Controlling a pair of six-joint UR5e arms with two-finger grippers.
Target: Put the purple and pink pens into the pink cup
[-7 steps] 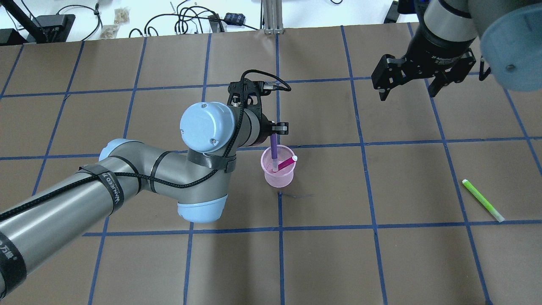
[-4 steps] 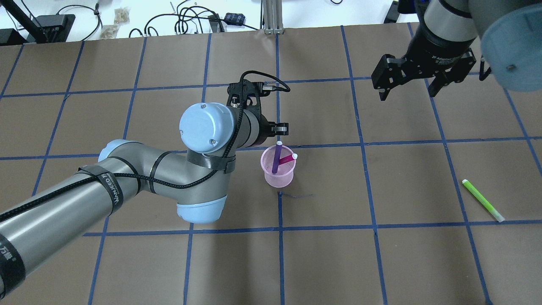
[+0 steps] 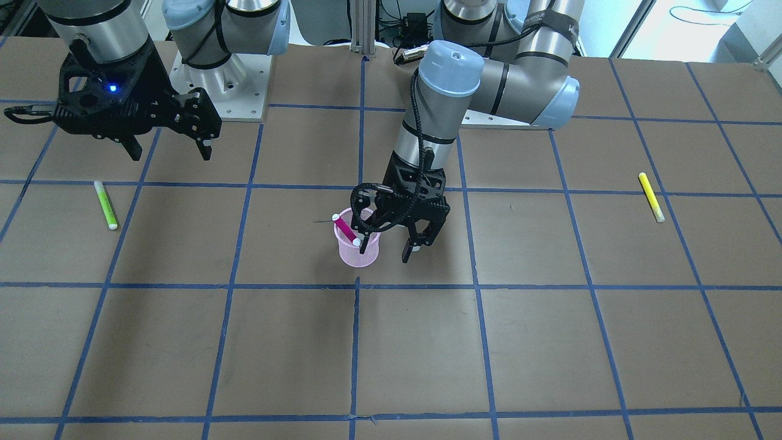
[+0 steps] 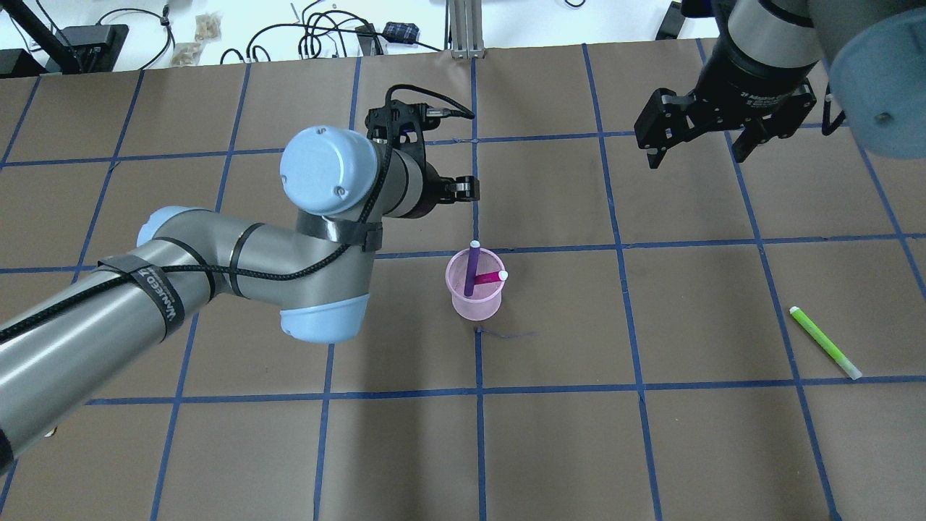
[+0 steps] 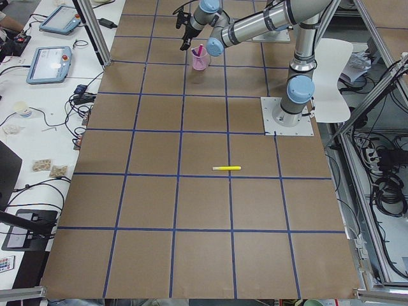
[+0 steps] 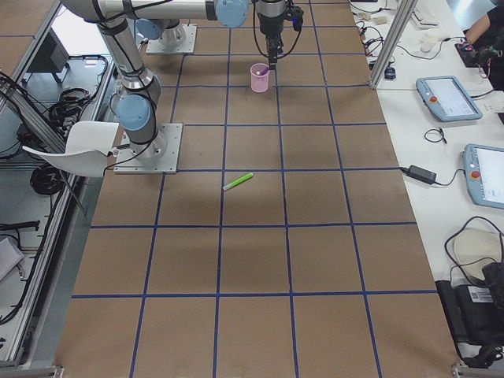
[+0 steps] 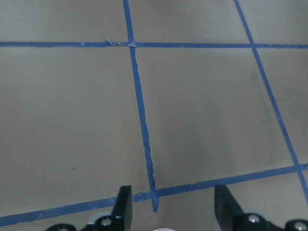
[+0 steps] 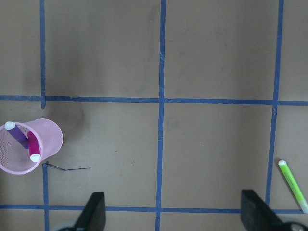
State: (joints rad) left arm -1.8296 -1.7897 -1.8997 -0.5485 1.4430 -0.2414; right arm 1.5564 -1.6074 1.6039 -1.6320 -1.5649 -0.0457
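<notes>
Left gripper [image 3: 385, 253]: jaws spread and empty. A second earlier they had held the purple pen [image 4: 471, 269] upright over the pink cup [image 4: 474, 305]; they had since let it go and lifted away, so the cup stood below them and toward the robot, untouched. The purple pen leaned inside the cup beside the pink pen [image 4: 490, 277], white caps above the rim. Both pens being in, the task appeared complete, with only withdrawal left. Right gripper [image 4: 696, 161]: jaws wide open, holding nothing, raised over the bench [image 4: 550, 434] well apart from the cup. A green marker [image 4: 825, 341] lay nearer the robot than these jaws.

The front-facing view set one left finger across the cup. The overhead view showed them apart. The left wrist view showed only bare bench between the jaws, whereas the right wrist view looked down on both pens. Only the front-facing and exterior left views included a yellow marker [image 3: 651, 197].
</notes>
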